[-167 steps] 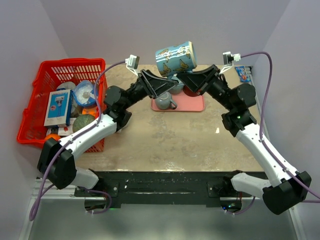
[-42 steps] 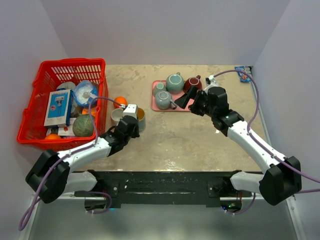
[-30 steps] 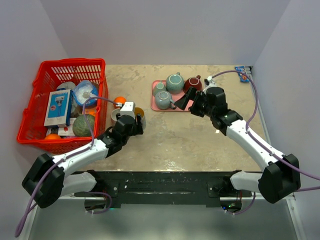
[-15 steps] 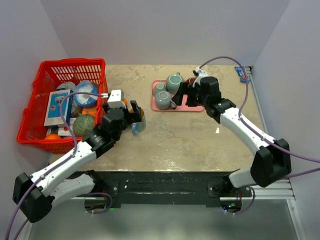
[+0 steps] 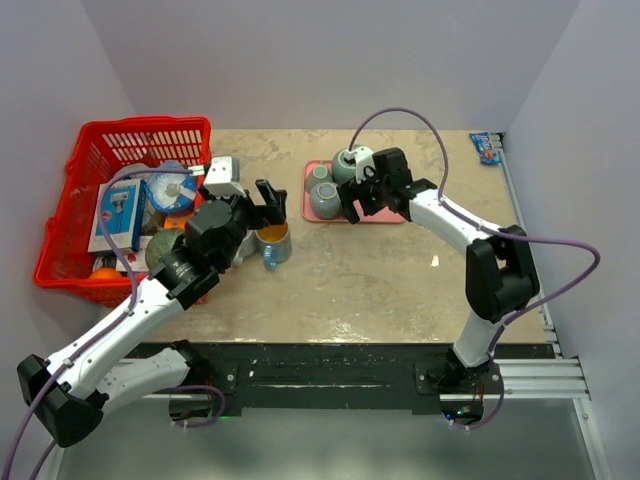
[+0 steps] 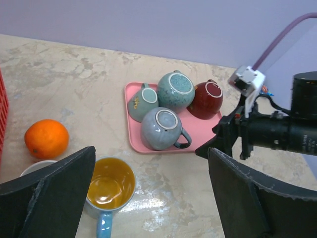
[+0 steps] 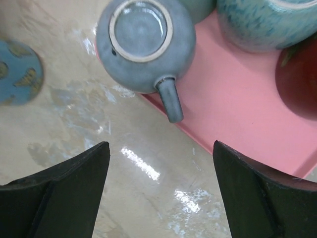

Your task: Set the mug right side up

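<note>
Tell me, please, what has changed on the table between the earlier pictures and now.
The butterfly mug, at first held aloft by both grippers, now stands upright on the table near the orange, let go. The left gripper has drawn back above it, open. The right gripper came down over the pink tray and hangs open above the upside-down grey mug. The tray's pots and the red basket stayed put.

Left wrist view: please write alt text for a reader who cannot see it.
A mug, yellow inside, stands upright on the table by the open left tool, near an orange. Behind it, a pink tray holds four vessels; the grey mug there is upside down.
</note>
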Tool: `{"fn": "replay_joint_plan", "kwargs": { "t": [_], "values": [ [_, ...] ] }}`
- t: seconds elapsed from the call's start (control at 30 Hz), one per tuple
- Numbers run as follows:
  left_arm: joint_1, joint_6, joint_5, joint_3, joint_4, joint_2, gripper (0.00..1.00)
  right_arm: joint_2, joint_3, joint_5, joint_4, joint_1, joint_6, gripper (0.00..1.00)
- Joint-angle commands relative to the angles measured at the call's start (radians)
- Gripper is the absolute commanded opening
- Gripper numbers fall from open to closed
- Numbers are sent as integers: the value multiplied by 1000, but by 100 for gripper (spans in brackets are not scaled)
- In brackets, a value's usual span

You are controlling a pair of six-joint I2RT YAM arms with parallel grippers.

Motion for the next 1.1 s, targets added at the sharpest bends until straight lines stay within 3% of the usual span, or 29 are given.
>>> {"fn": "replay_joint_plan", "kwargs": {
  "t": [0.0,0.47,0.67,1.07],
  "values": [
    [-3,0,44,42,7,13,99,51,44,-12,-5,-3,-147,86],
    [-1,-29,71,51,5,48,99,179,71,-71,130,-3,-138,74],
    [-1,-42,68,40,5,42,99,198,88,-78,150,-3,-153,55],
    [-1,-55,71,25,-4,37,99,257,143,-101,130,-3,-167,43]
  ]
}}
